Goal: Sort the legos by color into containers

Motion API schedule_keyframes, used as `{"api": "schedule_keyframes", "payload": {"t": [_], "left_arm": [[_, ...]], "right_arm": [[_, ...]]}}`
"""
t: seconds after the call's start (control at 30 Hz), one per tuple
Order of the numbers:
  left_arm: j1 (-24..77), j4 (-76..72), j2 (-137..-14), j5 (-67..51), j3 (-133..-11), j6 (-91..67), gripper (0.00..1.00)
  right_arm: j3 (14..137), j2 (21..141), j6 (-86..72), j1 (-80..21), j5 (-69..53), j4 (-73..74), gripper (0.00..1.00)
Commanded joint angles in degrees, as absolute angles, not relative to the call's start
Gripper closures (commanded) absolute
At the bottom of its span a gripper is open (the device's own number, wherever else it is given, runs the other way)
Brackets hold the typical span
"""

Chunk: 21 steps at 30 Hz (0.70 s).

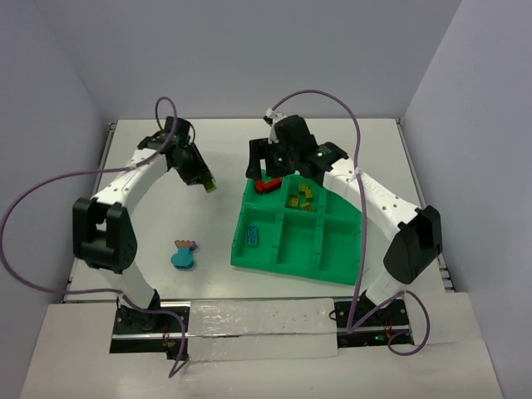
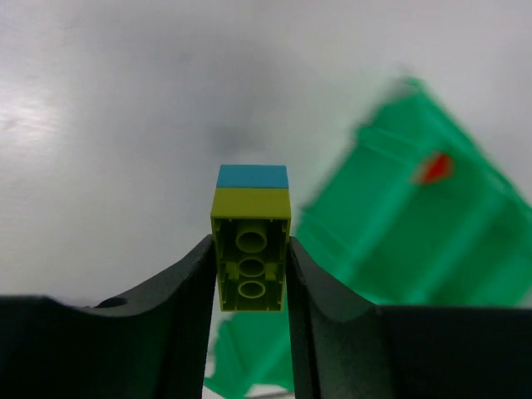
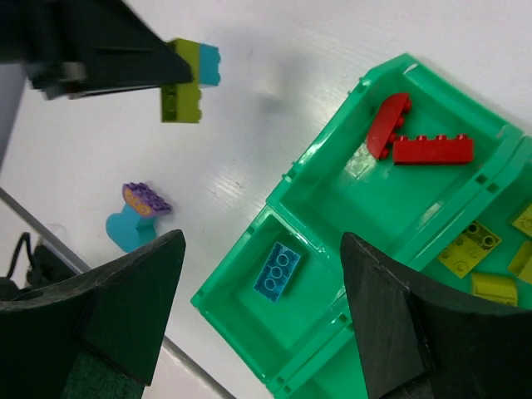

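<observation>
My left gripper is shut on a yellow-green brick with a blue brick stuck to its far end. It holds them above the table, left of the green tray. The pair also shows in the right wrist view. My right gripper is open and empty, above the tray's far left part. Two red bricks lie in the far left compartment, yellow-green bricks in the far middle one, and a blue brick in the near left one.
A cyan piece topped with purple and orange stands on the table left of the tray, also in the right wrist view. White walls close the table at the back and sides. The tray's other compartments look empty.
</observation>
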State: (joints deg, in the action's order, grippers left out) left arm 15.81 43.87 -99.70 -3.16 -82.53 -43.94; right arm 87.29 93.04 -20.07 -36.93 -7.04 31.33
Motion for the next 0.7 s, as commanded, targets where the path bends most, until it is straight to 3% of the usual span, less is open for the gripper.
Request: {"api": "schedule_keyframes", "payload": {"t": [0.0, 0.17, 0.3, 0.67], "left_arm": [[11.32, 28.65, -86.24, -27.57, -80.96, -41.59, 1.0], [7.16, 11.32, -80.84, -45.44, -72.04, -48.53, 1.0], [6.94, -3.42, -79.44, -52.87, -66.23, -55.77, 1.0], [7.03, -21.46, -77.17, -62.41, -61.26, -64.51, 1.0]], "right_arm": [[87.88, 86.43, -20.83, -32.2, -12.94, 30.15, 0.17], [86.97, 84.27, -21.07, -29.13, -21.32, 28.72, 0.17], [86.65, 83.77, -21.28, -29.0, -29.06, 26.49, 0.18], [85.27, 86.68, -27.62, -28.74, -48.9, 11.13, 0.18]]}}
